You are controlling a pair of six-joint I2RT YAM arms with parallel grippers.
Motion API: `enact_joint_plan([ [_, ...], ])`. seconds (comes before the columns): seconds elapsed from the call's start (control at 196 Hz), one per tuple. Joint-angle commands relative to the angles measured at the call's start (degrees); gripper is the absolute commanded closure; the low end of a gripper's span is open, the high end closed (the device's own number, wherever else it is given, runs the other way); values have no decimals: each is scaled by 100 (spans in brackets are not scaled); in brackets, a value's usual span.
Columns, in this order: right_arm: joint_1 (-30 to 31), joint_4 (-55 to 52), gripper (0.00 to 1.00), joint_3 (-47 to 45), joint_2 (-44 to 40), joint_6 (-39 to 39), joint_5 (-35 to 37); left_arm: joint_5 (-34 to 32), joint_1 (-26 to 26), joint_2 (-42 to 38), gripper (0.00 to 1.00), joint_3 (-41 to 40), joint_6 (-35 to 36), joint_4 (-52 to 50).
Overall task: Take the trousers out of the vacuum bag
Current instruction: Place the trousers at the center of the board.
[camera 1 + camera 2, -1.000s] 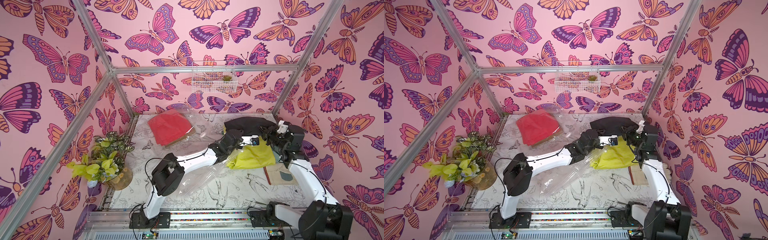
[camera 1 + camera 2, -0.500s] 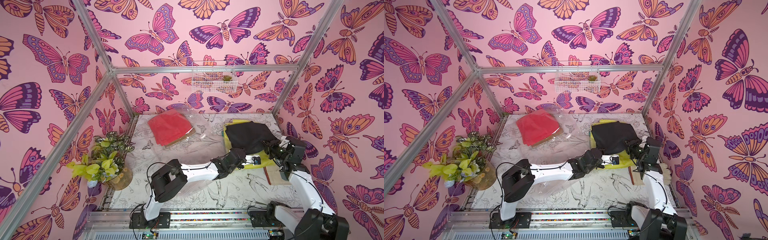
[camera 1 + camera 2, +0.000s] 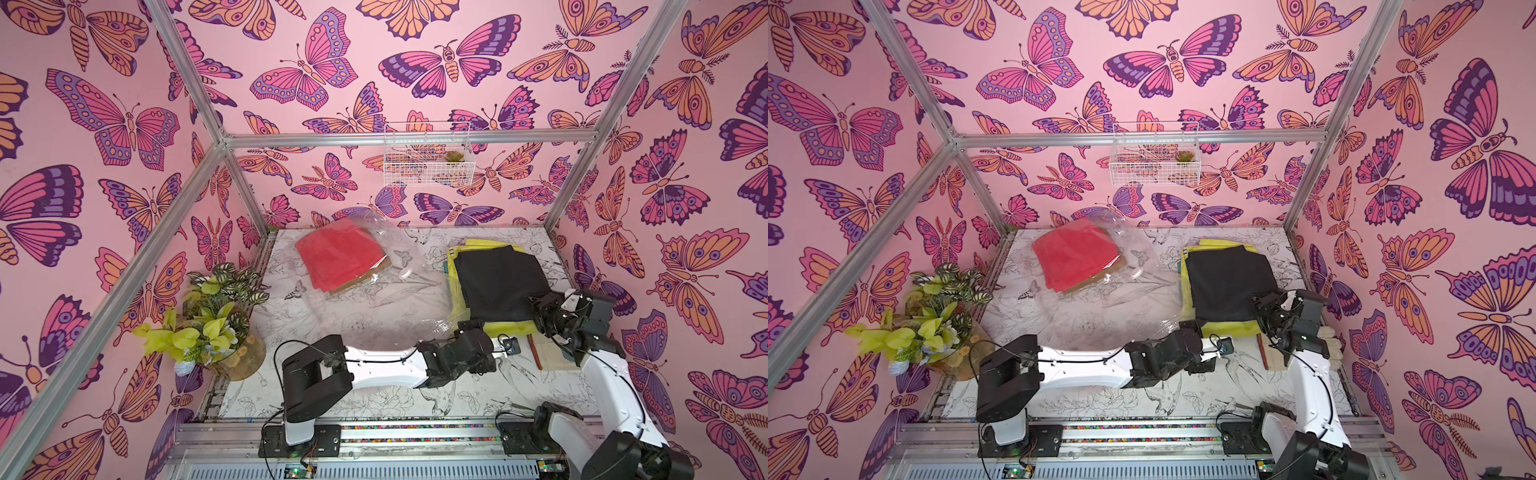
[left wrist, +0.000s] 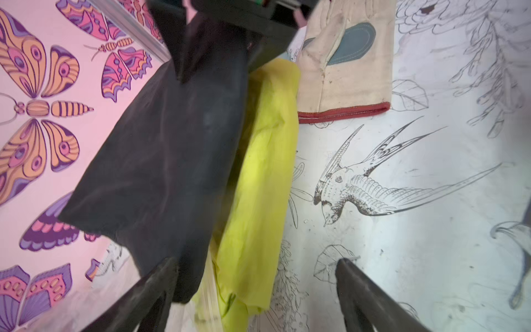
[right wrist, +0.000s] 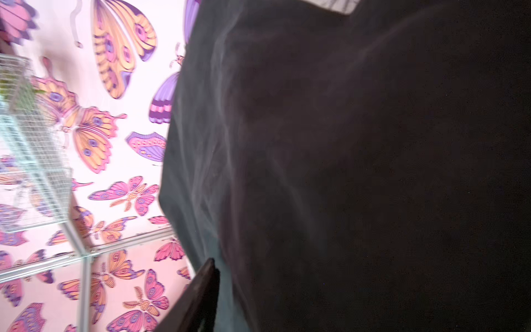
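Top views both show the black trousers [image 3: 498, 282] out of the vacuum bag [image 3: 374, 316], spread at the right of the frame over the yellow trousers [image 3: 505, 329], one corner still raised at the right pincer — a stack kept clear of the plastic, I'd judge, so what's done sits apart from what's left. The red trousers [image 3: 338, 257] lie inside the bag toward the upper middle, on a mustard-brown pair [image 3: 361, 283], the white valve cap [image 3: 405, 273] just beside them. The right pincer [image 3: 537, 302] sits at the black cloth's lower right corner; the left pincer [image 4: 255, 260] is at the stack's lower edge, its arm lying along the bag's near edge.

The left wrist view gives what the overhead can't: the left jaws stand wide, gripping nothing, black and yellow hems loose between them, and a pale work glove [image 4: 344, 63] on the bench [image 4: 431, 201] just beside the yellow. The right wrist view is mostly black cloth — one finger [image 5: 204, 284] shows, its partner is hidden, so I cannot tell whether that pincer grips. Only from above do you see the bag and what it holds.
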Motion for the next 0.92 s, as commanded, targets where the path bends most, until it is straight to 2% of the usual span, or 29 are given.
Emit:
enact_joint_plan([
  [0.0, -89, -981, 36, 115, -200, -561, 445, 143, 24, -503, 8, -91, -1266, -481],
  [0.158, -275, -1865, 16, 210, -373, -983, 1170, 319, 77, -904, 0, -48, -2076, -843],
  [0.286, -310, -2392, 0, 412, -514, -1284, 1879, 482, 229, -1092, 0, 58, -2635, -1070],
  [0.459, -312, -2969, 1, 958, -694, -1858, 3089, 1200, 719, -1156, 0, 471, -3662, -1357],
  [0.54, -309, -3107, 1, 1206, -736, -2020, 3380, 1614, 946, -1108, 0, 753, -4042, -1373],
  [0.622, -309, -2910, 1, 1304, -822, -2138, 3048, 2050, 1148, -946, 0, 1121, -4319, -1372],
  [0.775, -292, -2080, 1, 1270, -619, -2190, 1415, 2943, 1489, -273, 4, 1908, -4794, -1392],
  [0.857, -249, -2049, 1, 1409, -280, -2390, 1062, 3333, 1639, 150, 6, 2313, -5020, -1387],
  [0.913, -247, -2106, 1, 1489, -101, -2487, 1080, 3504, 1690, 419, 6, 2576, -5127, -1370],
])
